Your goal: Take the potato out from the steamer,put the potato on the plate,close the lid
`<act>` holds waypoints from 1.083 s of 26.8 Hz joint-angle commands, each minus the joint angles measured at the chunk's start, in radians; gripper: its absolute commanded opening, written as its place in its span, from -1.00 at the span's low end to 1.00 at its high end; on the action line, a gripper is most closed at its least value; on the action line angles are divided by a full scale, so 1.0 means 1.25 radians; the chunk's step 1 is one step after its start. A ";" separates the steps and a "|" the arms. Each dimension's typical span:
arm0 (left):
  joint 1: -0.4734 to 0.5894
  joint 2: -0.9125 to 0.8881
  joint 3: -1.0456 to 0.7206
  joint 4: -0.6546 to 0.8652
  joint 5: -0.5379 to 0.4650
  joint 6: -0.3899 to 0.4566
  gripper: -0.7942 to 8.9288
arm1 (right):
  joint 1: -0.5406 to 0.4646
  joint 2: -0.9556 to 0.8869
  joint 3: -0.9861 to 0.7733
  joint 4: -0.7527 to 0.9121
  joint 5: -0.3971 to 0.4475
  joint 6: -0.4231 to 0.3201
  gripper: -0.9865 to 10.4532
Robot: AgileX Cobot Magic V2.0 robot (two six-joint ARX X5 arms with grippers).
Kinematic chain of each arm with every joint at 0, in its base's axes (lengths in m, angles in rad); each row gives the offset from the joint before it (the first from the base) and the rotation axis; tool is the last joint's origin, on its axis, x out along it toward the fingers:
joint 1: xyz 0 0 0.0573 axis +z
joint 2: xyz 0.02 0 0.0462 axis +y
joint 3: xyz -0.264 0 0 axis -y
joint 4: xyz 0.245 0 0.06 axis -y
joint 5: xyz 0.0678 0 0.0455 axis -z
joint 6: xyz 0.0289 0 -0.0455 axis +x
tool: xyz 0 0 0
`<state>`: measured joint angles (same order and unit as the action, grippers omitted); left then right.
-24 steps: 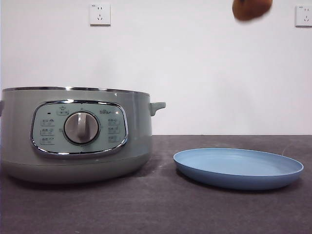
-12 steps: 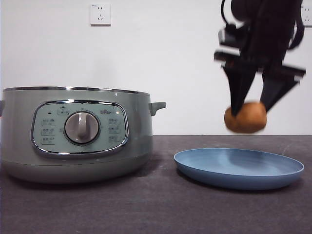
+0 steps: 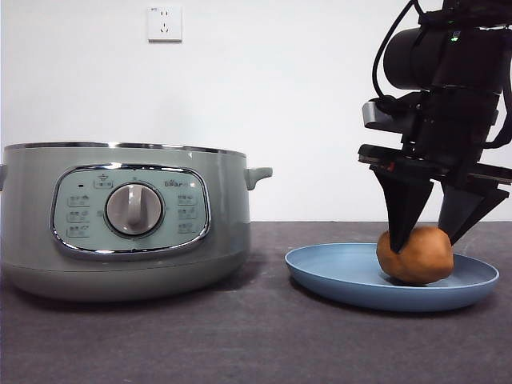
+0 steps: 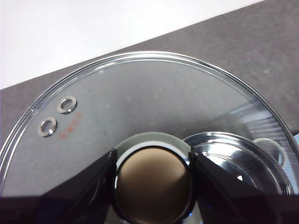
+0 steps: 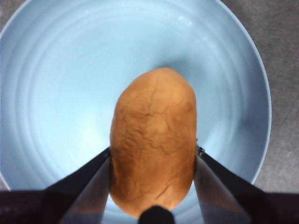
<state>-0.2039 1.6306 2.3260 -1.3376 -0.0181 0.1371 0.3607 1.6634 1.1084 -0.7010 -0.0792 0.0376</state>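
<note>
the potato (image 3: 416, 254) lies inside the plate (image 3: 336, 276), toward its right half in the front view, its underside down on the blue surface; the right gripper (image 3: 432, 240) straddles it from above, both black jaws pressed against its sides; the plate sits on the dark table (image 3: 240, 336) beside the steamer (image 3: 128, 220), which stands open at the left; the left gripper (image 4: 152, 179) has its jaws closed around the knob (image 4: 152, 182) of the glass lid (image 4: 140, 98).
</note>
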 commanded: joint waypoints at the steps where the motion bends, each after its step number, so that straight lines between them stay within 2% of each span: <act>1: 0.000 -0.008 0.010 -0.038 0.001 -0.005 -0.85 | 0.001 0.010 -0.009 0.004 -0.001 -0.011 -0.84; 7: 0.000 -0.008 0.010 -0.039 0.001 -0.005 -0.85 | -0.001 0.033 -0.009 0.004 0.000 -0.029 -0.84; 11: 0.000 -0.008 0.010 -0.039 0.001 -0.005 -0.85 | -0.001 0.042 -0.009 0.005 0.000 -0.029 -0.76; 12: 0.000 -0.008 0.010 -0.039 0.001 -0.005 -0.85 | -0.001 0.042 -0.009 0.006 0.000 -0.029 -0.65; 15: 0.000 -0.008 0.010 -0.039 0.001 -0.006 -0.85 | -0.001 0.041 -0.008 0.006 0.001 -0.028 -0.09; 17: 0.000 -0.008 0.010 -0.039 0.002 -0.007 -0.85 | -0.001 0.041 -0.008 0.006 0.002 -0.028 0.12; 20: -0.011 -0.008 0.010 -0.039 0.007 -0.008 -0.85 | -0.001 0.039 -0.008 0.004 0.002 -0.028 0.12; 24: -0.015 -0.008 0.010 -0.039 0.059 -0.008 -0.85 | -0.001 0.015 -0.002 -0.009 0.001 -0.028 0.12; 29: -0.022 -0.008 0.010 -0.039 0.062 -0.007 -0.85 | -0.001 -0.064 0.038 -0.067 0.000 -0.027 0.12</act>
<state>-0.2283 1.6306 2.3260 -1.3380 0.0597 0.1333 0.3595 1.6108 1.1385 -0.7883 -0.0788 0.0063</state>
